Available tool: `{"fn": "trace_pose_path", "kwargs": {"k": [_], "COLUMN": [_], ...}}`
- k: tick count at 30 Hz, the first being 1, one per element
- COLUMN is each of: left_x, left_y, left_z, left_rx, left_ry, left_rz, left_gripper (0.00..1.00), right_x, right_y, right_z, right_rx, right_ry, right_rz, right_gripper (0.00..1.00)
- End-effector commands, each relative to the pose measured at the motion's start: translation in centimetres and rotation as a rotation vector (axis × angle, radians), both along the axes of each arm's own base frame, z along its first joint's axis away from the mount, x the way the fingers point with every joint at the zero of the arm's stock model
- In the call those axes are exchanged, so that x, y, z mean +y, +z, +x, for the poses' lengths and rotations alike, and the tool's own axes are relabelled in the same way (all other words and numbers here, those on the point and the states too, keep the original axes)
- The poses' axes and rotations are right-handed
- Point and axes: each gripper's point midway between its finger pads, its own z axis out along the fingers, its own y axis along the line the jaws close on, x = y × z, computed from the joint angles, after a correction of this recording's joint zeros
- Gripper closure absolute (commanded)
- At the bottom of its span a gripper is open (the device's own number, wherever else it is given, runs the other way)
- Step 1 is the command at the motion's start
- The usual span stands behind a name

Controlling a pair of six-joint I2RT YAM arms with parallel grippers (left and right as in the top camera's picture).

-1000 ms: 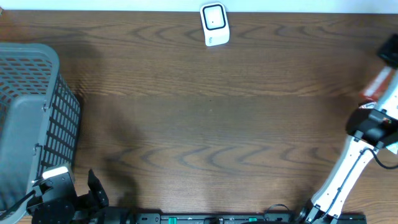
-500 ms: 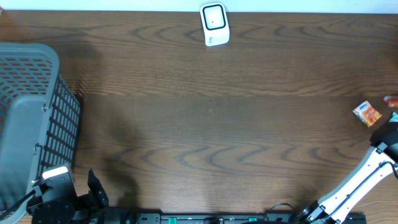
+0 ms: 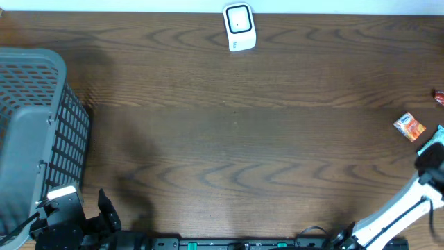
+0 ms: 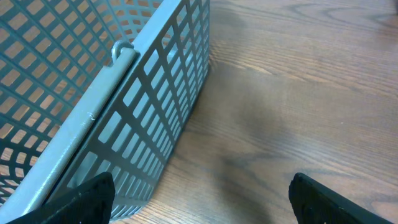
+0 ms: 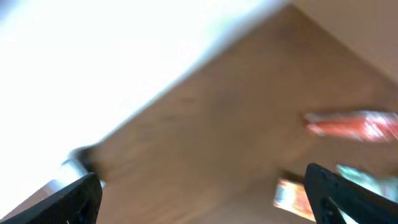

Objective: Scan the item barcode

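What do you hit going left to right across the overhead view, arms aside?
Grey mesh basket → white scanner → orange packet → red item, cut off by the right edge.

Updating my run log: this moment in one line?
left pincer: open, beside basket | right pincer: open, empty | orange packet: on table | scanner: far edge

Right wrist view: blurred throughout; packet (image 5: 293, 198) and red item (image 5: 354, 126) appear as smears, no barcode legible. Overhead: red item at the tabletop's right edge cut by the frame; packet print too small to read; basket (image 3: 28, 139) cropped at left. Left wrist view: basket cropped; left pincer (image 4: 202, 198) shows only its tips.
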Motion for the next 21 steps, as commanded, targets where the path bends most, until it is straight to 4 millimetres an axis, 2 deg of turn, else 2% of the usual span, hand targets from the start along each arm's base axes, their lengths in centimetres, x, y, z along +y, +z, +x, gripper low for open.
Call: {"fn": "trace_pose_path", "kwargs": {"k": [1, 3, 5, 8, 10, 11, 15, 18, 21], "left_x": [0.1, 0.1, 0.1, 0.1, 0.1, 0.1, 0.1, 0.1, 0.1], "left_y": [0.0, 0.0, 0.0, 0.0, 0.0, 0.0, 0.0, 0.0, 0.0], "left_z": [-0.1, -0.1, -0.1, -0.1, -0.1, -0.1, -0.1, -0.1, -0.1], "left_rx": [-0.004, -0.004, -0.004, -0.004, -0.004, -0.004, -0.004, -0.004, -0.004], "left_ry": [0.007, 0.007, 0.007, 0.007, 0.007, 0.007, 0.007, 0.007, 0.007], "left_rz": [-0.003, -0.003, -0.003, -0.003, -0.003, -0.003, -0.003, -0.003, -0.003], "left_gripper": [0.10, 0.10, 0.10, 0.10, 0.10, 0.10, 0.10, 0.10, 0.10], "right_x": [9.3, 12.3, 15.5, 19.2, 21.6, 23.4, 28.0, 31.3, 32.5], "right_y": [8.4, 11.2, 14.0, 17.0, 18.6, 19.6, 21.0, 21.2, 21.0], "right_z": [-4.7, -7.0, -10.2, -15.0, -18.4, -21.2, -27.9, -33.1, -38.4], "right_rx": [-0.208, -0.278, -0.353, -0.450, -0.515, -0.565, -0.683, -0.771, -0.817], "right_ry": [0.242, 0.282, 0.309, 0.329, 0.331, 0.333, 0.335, 0.327, 0.206], "right_rz": [-0.073, -0.120, -0.187, -0.275, -0.336, -0.384, -0.497, -0.602, -0.846], "right_gripper": [0.01, 0.01, 0.01, 0.01, 0.01, 0.01, 0.01, 0.01, 0.01]}}
